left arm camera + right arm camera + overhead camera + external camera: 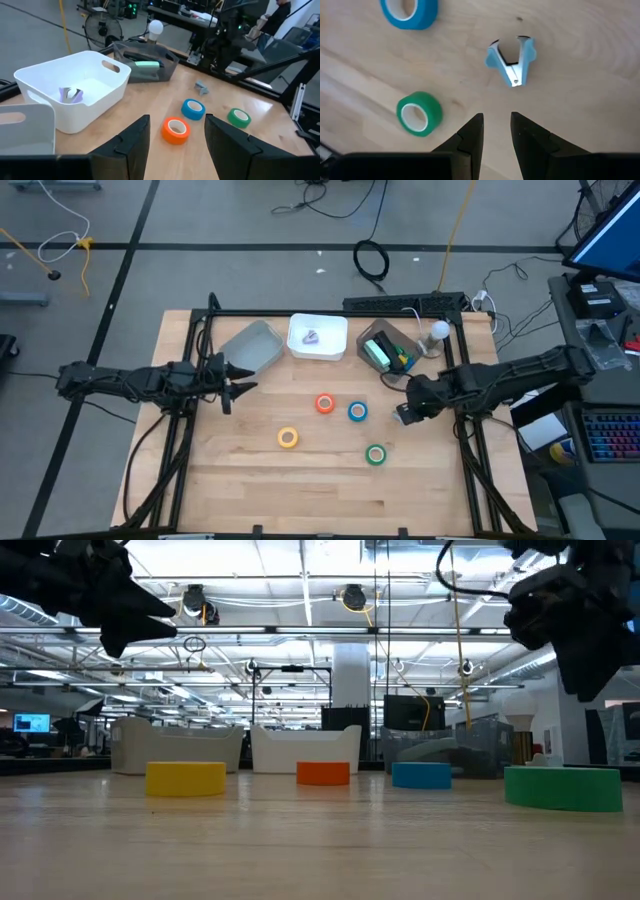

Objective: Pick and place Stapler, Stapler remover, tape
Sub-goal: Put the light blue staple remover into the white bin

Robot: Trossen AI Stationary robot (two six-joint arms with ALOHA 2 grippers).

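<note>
Blue staple remover [511, 60] lies flat on wooden table [250, 470], just ahead of right gripper [496, 129], fingers slightly parted, empty. Left gripper [176, 142] spread, empty, facing orange tape roll [175, 129].

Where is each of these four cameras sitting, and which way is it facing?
High view: overhead, straight down on the table and both arms.
Low view: table height, level past four tape rolls into the room; arms hang from above.
Left wrist view: on the left arm, past the open left gripper toward the white bin.
Right wrist view: on the right arm, down past the empty right gripper at the staple remover.
Shared: the green tape appears in every view.
</note>
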